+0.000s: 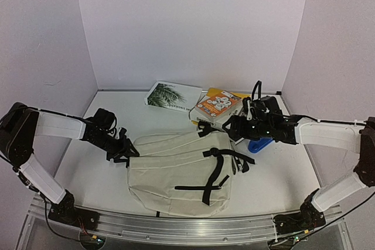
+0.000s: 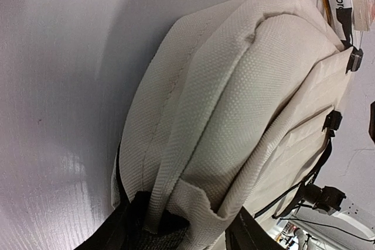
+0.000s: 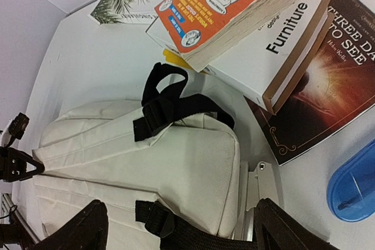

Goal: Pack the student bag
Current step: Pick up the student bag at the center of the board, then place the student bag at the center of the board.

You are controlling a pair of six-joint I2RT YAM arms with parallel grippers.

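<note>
Left claw (image 1: 123, 153) is clamped on the left end of the student bag (image 1: 176, 168). In the left wrist view its fingers (image 2: 126, 229) stand on either side of a bunched fold of cream fabric and press on it from both sides. This hold most likely serves to anchor or lift that end so the bag does not slide while it is worked on.

The bag lies flat on the desk (image 1: 281, 174), at mid-width and close to the near edge. Its long axis runs left to right and its black straps face up. No open zipper or lining shows, so the bag appears closed and packing has not yet started.

Right claw (image 1: 229, 127) sits at the far right corner of the bag, jaws wide apart and holding nothing. Its fingers straddle the corner next to a black strap (image 3: 170, 106). This probably prepares a second hold opposite the first.

Just right of that corner lies a blue case (image 3: 354, 188). Beyond it is a stack of 3 books: an orange paperback (image 3: 234, 4) on a white book marked "Furniture" (image 3: 281, 45), on a dark book (image 3: 328, 74). A palm-leaf book (image 1: 173, 96) lies farthest, near the back wall. These are the likely items to pack.
</note>
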